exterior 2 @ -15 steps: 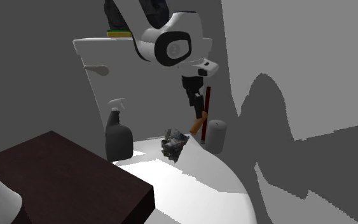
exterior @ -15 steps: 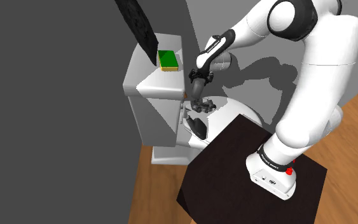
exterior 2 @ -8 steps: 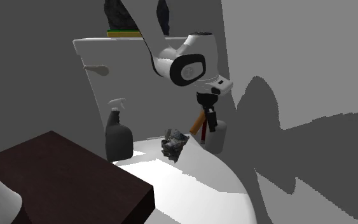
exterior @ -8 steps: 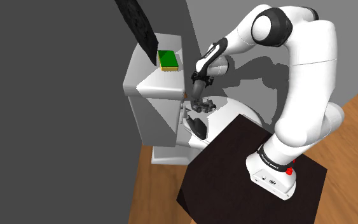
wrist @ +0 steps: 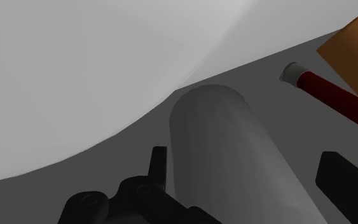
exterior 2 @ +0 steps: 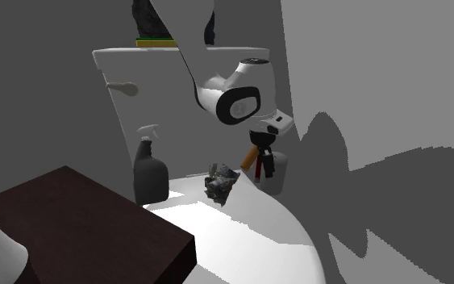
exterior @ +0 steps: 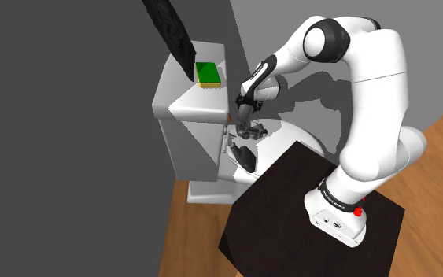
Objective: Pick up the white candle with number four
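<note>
The candle is a plain grey cylinder with no number showing, standing just beyond the edge of the white toilet lid by the wall. My gripper has come down over its top. In the wrist view the candle lies between the two black fingers, and my gripper is open, with a small gap on each side of the candle. In the shoulder view the gripper hangs just in front of the toilet tank.
A red-handled tool with an orange-brown part leans right beside the candle, also. A crumpled dark lump and a dark spray bottle stand on the lid. A green sponge lies on the tank. The dark stand is close by.
The gripper has swung toward the second exterior view's right and dropped from above the red-handled tool down over the candle. The elbow has come down lower.
</note>
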Controlling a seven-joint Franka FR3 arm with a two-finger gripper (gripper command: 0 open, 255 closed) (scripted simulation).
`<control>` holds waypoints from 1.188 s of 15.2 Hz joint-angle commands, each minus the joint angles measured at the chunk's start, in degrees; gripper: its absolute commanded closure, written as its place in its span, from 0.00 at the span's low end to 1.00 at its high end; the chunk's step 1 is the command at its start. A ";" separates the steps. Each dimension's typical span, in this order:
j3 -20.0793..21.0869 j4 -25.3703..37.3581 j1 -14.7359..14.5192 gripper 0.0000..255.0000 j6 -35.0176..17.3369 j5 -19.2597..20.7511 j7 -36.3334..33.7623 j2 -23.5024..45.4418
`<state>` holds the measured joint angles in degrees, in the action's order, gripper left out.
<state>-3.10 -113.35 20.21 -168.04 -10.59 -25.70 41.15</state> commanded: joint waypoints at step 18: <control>-1.17 -1.97 -0.95 1.00 3.56 0.59 -0.64 -5.50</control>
<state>-3.95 -115.37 19.37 -164.22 -10.12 -26.23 36.78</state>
